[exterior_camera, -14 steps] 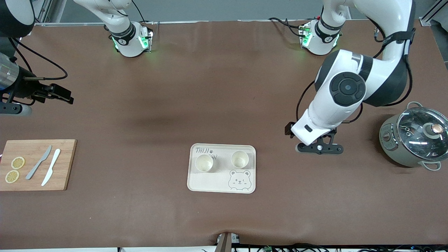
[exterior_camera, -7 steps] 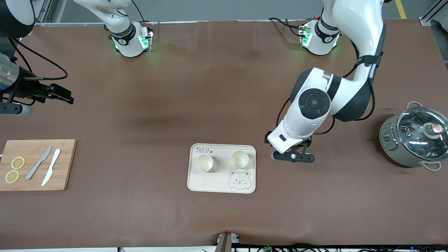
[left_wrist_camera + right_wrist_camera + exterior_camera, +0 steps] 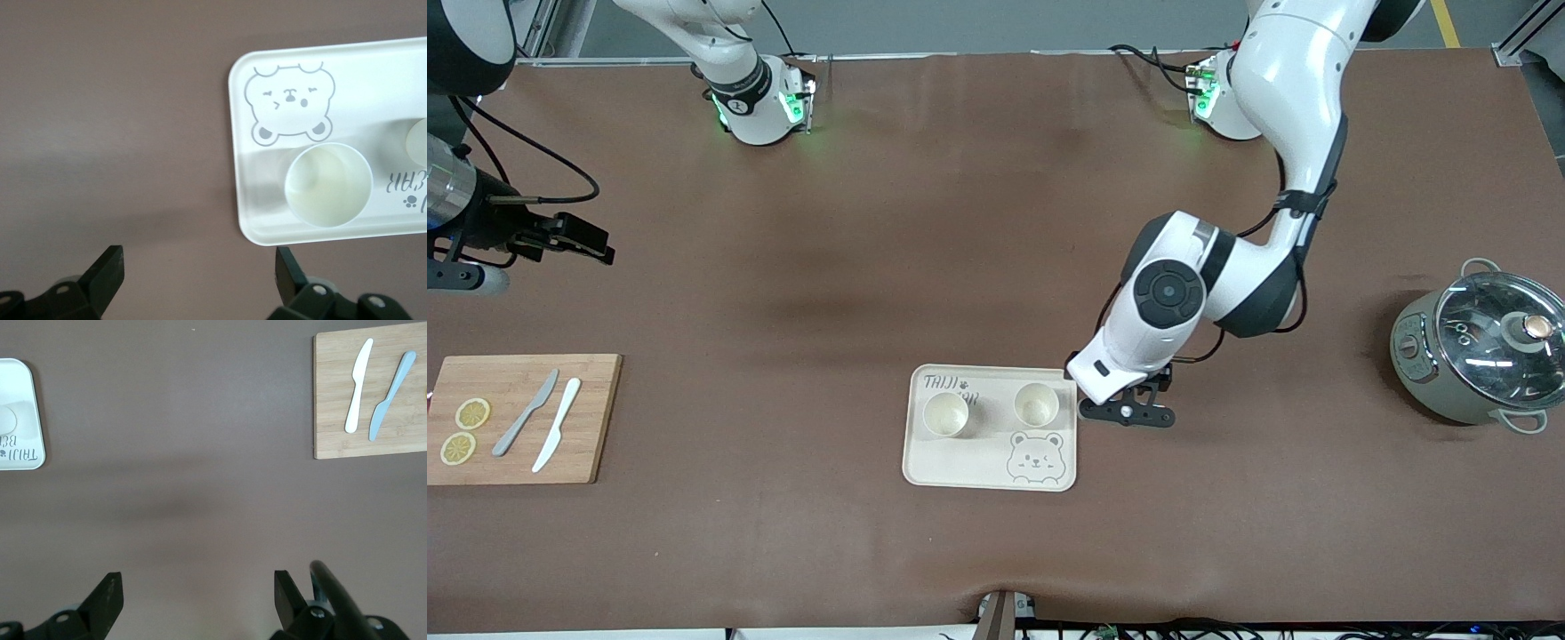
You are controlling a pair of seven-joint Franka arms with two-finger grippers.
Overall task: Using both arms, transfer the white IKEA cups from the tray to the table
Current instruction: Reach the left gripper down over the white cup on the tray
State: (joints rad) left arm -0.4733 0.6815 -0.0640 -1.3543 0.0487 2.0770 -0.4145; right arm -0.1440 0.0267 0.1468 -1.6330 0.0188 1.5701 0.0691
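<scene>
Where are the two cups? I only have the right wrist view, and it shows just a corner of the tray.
Observer: Both stand upright on the tray: one cup toward the right arm's end, the other cup toward the left arm's.
Operator: Where is the left gripper?
Observer: The left gripper is open over the table, just beside the tray's edge by the other cup.
Operator: And mine?
Observer: The right gripper waits open over the table's right-arm end, not over the cutting board.

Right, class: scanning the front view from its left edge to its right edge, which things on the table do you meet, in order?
Wooden cutting board → cup toward the right arm's end of the tray → the other cup → left claw → lidded pot.
</scene>
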